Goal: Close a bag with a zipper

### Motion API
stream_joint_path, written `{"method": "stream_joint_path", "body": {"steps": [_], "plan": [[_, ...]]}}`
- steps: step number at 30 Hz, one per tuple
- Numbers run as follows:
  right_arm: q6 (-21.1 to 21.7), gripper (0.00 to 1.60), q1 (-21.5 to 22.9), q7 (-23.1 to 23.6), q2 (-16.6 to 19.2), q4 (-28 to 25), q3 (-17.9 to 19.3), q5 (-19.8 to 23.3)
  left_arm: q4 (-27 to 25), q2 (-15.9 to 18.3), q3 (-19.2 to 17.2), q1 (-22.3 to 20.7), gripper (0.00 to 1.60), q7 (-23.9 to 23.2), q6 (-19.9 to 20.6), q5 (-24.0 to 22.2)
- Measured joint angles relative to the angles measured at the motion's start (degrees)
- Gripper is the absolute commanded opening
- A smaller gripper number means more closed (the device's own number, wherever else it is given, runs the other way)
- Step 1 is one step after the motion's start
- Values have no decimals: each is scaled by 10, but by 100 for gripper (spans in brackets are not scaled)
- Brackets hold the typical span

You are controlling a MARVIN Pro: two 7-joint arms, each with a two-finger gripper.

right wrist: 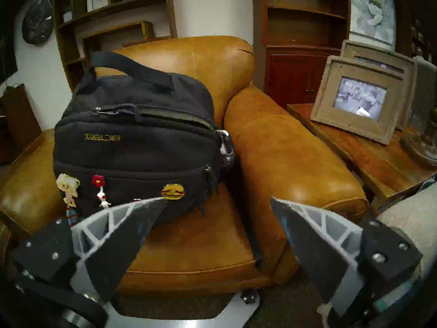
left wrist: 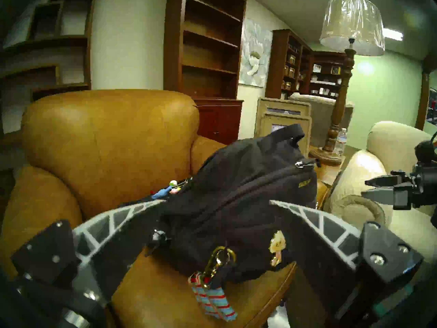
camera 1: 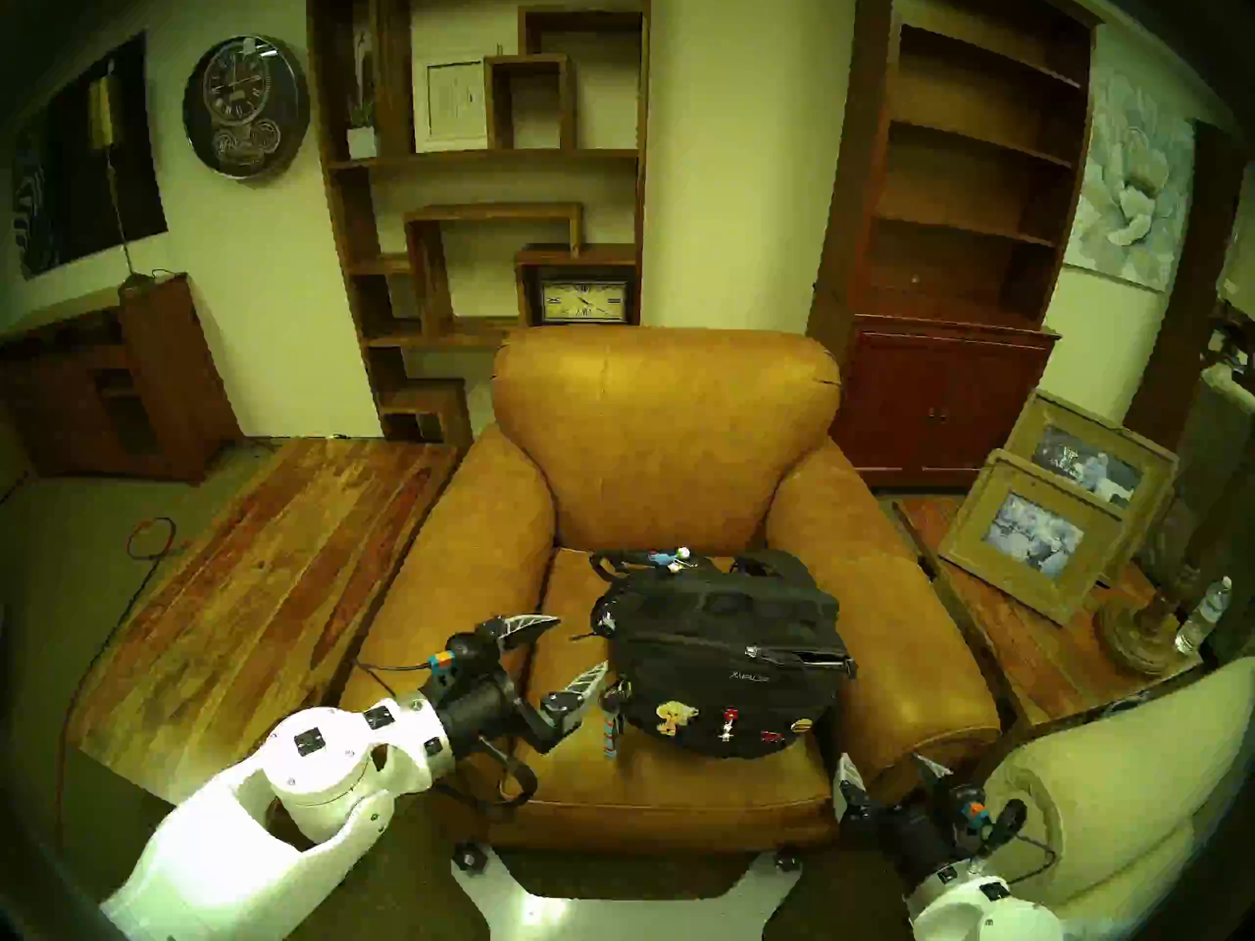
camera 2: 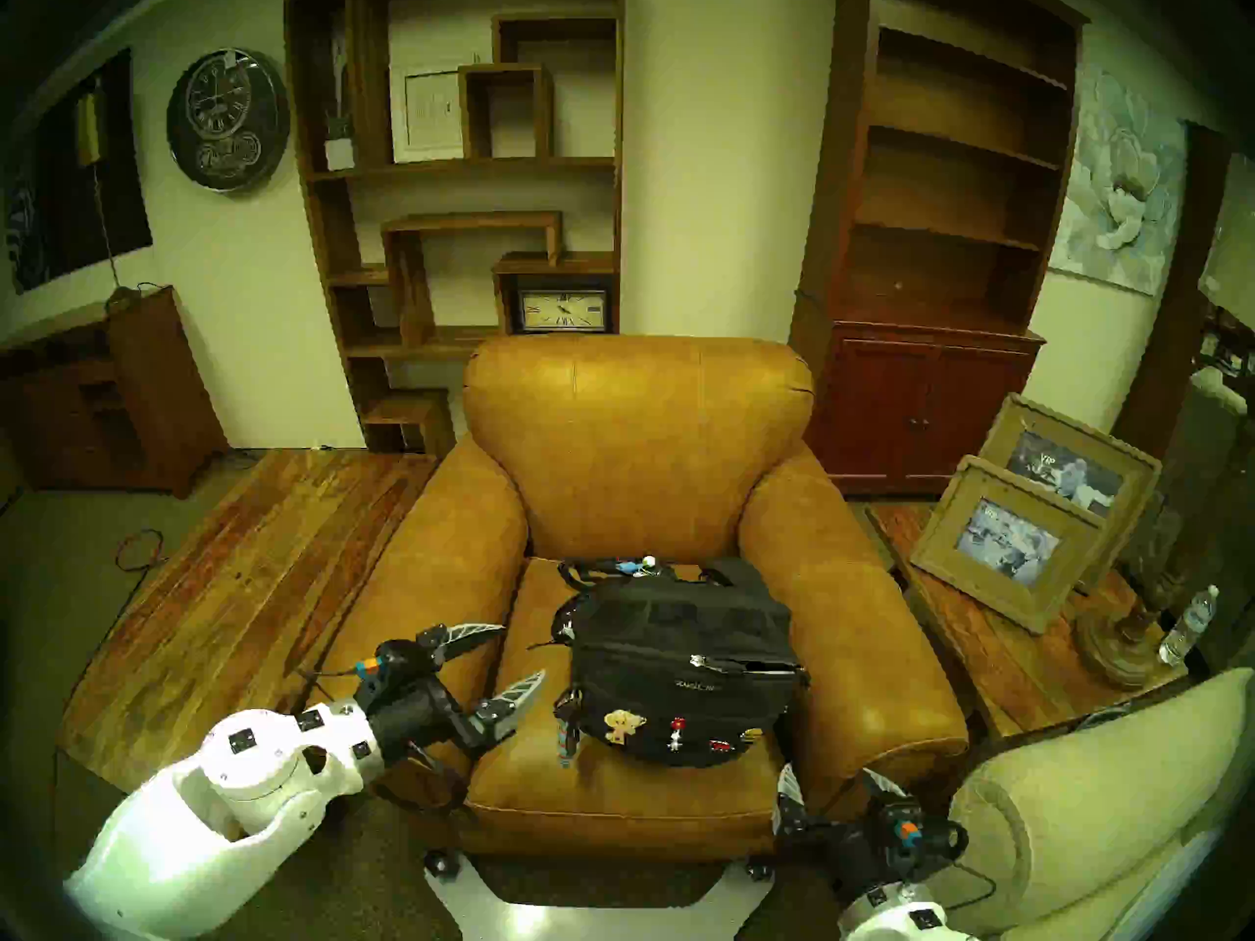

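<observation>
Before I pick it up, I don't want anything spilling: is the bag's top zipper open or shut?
Partly open. The zipper on the bag gapes from its slider to the right end; left of the slider it is closed.

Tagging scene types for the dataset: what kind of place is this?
Likely a living room, or one staged as such: a tan leather armchair holding the bag, wooden bookshelves and a wall clock behind, framed photos on a side table.
</observation>
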Motion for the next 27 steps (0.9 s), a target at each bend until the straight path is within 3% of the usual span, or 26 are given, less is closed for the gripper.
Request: {"method": "stream_joint_path", "body": {"steps": [9,21,27], "plan": [[65,160,59,42,-43,-10,-48,-8,37,3,-17,11,160,-26,-45,-15],[138,160,127,65,-110,-10,-65,-32,40,7,-26,1,160,-57,-53,-40],[182,160,167,66,-151,4,-71,-65,43,8,-27,-1,160,-69,-55,-48]]}}
